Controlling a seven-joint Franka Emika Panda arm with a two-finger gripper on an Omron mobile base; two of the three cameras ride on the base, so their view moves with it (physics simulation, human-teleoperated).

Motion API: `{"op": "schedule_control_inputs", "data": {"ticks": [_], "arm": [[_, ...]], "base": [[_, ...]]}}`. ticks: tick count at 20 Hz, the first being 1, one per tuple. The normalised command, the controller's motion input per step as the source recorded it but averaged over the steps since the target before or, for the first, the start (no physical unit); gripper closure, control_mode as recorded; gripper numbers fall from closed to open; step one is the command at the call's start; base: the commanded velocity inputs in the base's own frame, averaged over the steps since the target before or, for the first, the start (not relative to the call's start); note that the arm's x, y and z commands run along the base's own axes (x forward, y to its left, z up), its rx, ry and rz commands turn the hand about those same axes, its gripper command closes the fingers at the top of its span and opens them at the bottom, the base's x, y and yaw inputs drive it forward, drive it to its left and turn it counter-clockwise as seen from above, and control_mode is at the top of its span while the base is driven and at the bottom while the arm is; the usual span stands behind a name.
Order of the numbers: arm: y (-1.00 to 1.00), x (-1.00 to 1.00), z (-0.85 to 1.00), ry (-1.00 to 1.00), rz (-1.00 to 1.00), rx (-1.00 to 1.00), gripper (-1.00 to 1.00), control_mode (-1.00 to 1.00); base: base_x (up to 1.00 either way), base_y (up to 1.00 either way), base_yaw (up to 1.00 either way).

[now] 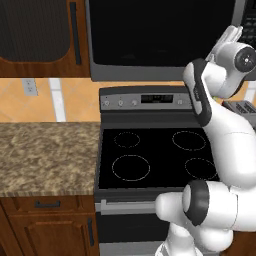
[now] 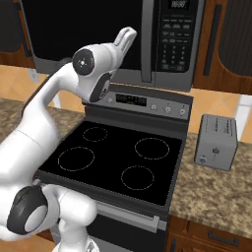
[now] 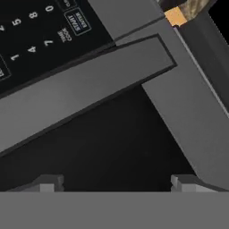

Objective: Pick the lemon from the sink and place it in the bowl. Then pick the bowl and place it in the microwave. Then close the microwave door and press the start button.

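My gripper [image 3: 117, 182] is raised high in front of the microwave [image 2: 118, 34], w/ both fingertips [image 3: 47, 183] set wide apart and nothing btwn them, so it's open and empty. In the hand view the tips sit at the bottom edge; just ahead of them is a dark stretch, and beyond that the grey handle of the microwave door [image 3: 80, 94] runs slantwise across. Farther out, up and to one side of my tips, is the button panel [image 3: 40, 33] w/ white digits and a small start label; I can't tell if a tip touches anything. In the right base view my hand [image 2: 123, 42] points up toward the microwave's lower edge, close to where door meets the button panel, which lies to the hand's right. The door looks shut flat against the box. Can't see inside the microwave thru the black window, so whether the bowl or lemon is in there I can't tell. Well below my hand is the black stove [image 2: 118, 165] w/ four rings, and its control strip [image 2: 147, 102] is just under my wrist. Off to my right, on the speckled counter [image 2: 216, 189], stands a small grey toaster [image 2: 215, 141], well apart from the gripper. In the left base view my arm [image 1: 220, 130] rises over the stove's right side, w/ more counter [image 1: 47, 157] far to my left and brown cabinet doors [image 1: 40, 35] up beside the microwave.
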Motion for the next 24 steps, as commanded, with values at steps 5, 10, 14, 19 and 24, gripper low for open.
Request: {"op": "schedule_control_inputs", "data": {"ticks": [5, 10, 14, 19, 24], "arm": [[0.05, -1.00, 0.24, -0.10, 0.00, -0.01, -1.00, -1.00], [0.00, -0.85, 0.20, 0.02, 0.16, -0.33, -1.00, -1.00], [0.00, -0.51, 0.16, 0.27, 0.23, -0.51, -1.00, -1.00], [0.00, -0.33, 0.04, 0.43, 0.16, -0.57, -1.00, -1.00], [0.01, -0.14, 0.00, 0.21, 0.09, -0.65, -1.00, -1.00]], "base": [[0.00, 0.00, 0.00], [0.00, 0.00, 0.00], [0.00, 0.00, 0.00], [0.00, 0.00, 0.00], [0.00, 0.00, 0.00]]}}
